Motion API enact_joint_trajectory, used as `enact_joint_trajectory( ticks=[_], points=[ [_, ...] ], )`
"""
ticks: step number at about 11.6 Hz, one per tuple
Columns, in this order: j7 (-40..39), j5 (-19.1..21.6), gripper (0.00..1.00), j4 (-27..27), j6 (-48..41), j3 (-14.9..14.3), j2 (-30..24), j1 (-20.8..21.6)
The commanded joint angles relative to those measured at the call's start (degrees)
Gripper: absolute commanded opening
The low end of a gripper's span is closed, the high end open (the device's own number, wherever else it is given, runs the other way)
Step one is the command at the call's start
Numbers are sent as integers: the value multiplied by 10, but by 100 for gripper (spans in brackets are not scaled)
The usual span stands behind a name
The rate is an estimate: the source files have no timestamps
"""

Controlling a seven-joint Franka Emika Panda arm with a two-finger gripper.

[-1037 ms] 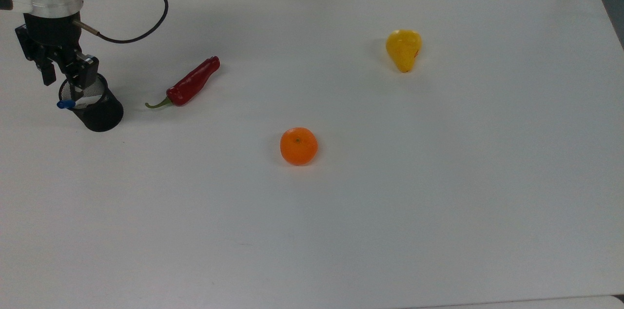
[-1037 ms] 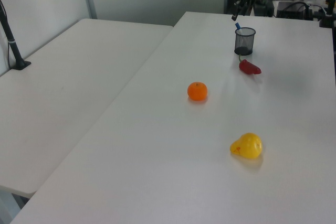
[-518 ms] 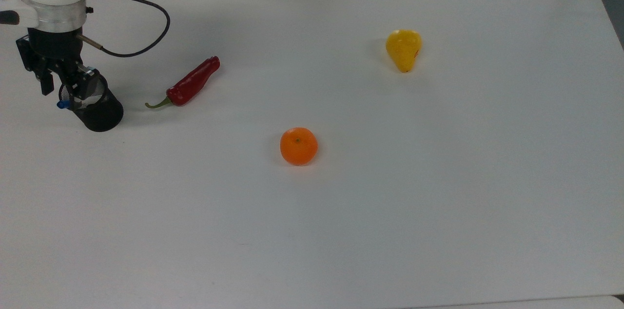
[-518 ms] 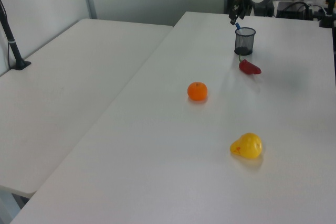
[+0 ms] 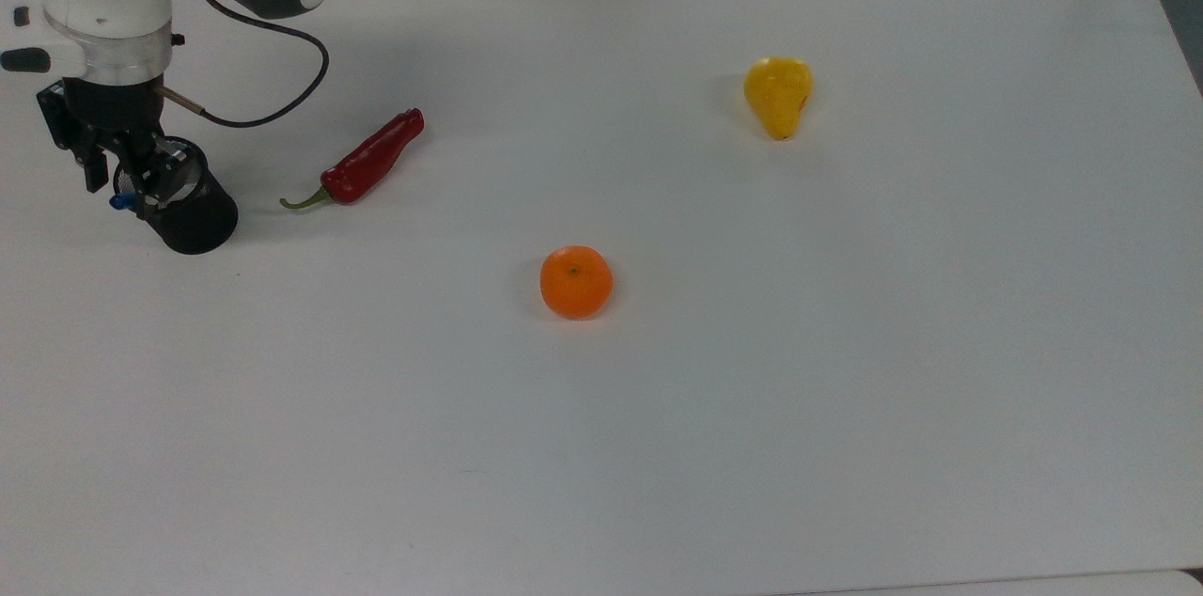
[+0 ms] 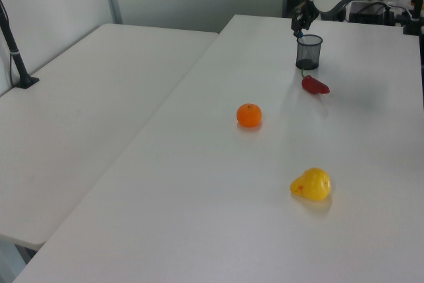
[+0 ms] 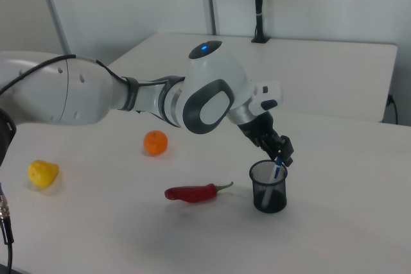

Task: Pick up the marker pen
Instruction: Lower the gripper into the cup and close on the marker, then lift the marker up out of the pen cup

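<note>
The marker pen (image 7: 276, 170) stands tilted in the black mesh cup (image 7: 268, 187), its blue cap leaning out over the rim on the top view's left (image 5: 122, 200); the cup keeps it upright enough that the top end is the only part open to a grasp, which is likely why the arm comes at it from above and not from the side. The gripper (image 5: 120, 180) hangs at the mouth of the cup, with its fingers to either side of the pen's upper end in the top view; they are still spread, not yet pressed on the barrel. In the right view the wrist is angled down toward the cup, the black fingers (image 7: 283, 147) just above the rim. Beside the cup lies the red chili (image 5: 362, 163), apart from it, and further out on the white table (image 5: 846, 389) sit the orange (image 5: 575, 281) and the yellow pear (image 5: 778, 94), all well clear of the arm. Compared with a second ago, the gripper has dropped lower over the cup and shifted slightly toward the pen's cap, while the arm's elbow has swung further into the top view. The pen, cup and fruit lie as they did.
</note>
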Motion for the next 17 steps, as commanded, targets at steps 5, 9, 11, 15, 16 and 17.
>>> enact_joint_trajectory(
  ticks=[5,9,11,15,16,17],
  points=[
    [-3,-17,18,-13,19,-2,-2,1],
    [-4,-17,5,-13,17,-3,-5,1],
    [-3,-17,5,-13,15,-2,-9,1],
    [0,-16,5,-12,9,-2,-30,1],
    [1,-12,5,-11,9,-2,-40,1],
    [1,-9,5,-12,9,-2,-51,1]
  ],
)
